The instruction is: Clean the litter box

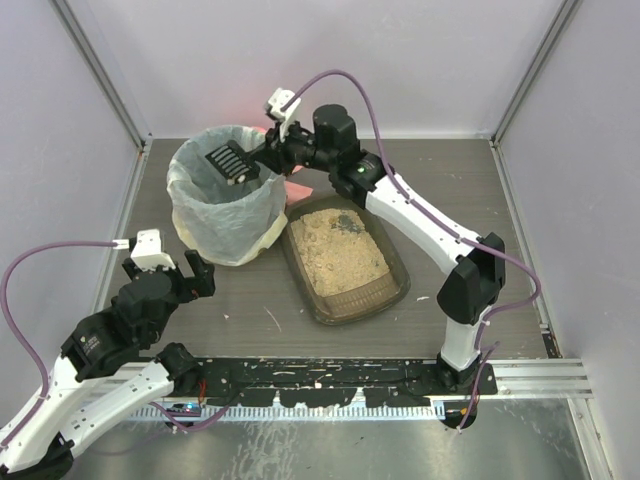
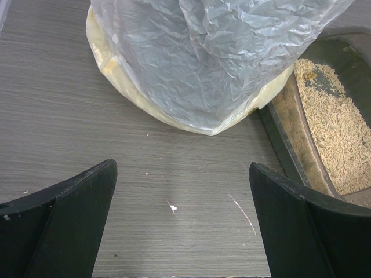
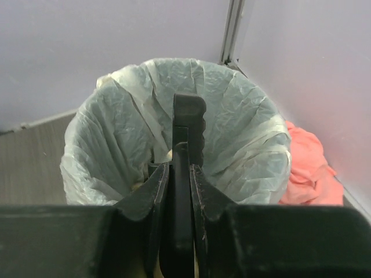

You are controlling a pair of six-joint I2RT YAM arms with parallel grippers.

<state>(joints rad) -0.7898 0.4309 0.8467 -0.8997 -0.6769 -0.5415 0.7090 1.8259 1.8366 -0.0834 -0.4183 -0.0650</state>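
Pale walls box in a grey wood-grain bench (image 1: 250,320), where the litter box (image 1: 350,308) sits mid-bench, touching or just beside the bin (image 1: 215,225) at its 10 o'clock. The right claw (image 1: 270,155) is clamped on the handle of the scoop (image 1: 232,162), whose slotted head hangs over the bin's mouth, toward its 12 o'clock rim. The left claw (image 1: 190,275) hovers with fingers apart at 8 o'clock, holding nothing. The step looks like emptying the scoop. It would go best with the head well inside the rim, tipped and shaken gently so nothing falls on the bench or the cloth (image 3: 307,168) behind. A dark patch (image 1: 345,222) at the box's 12 o'clock end probably needs the next pass.
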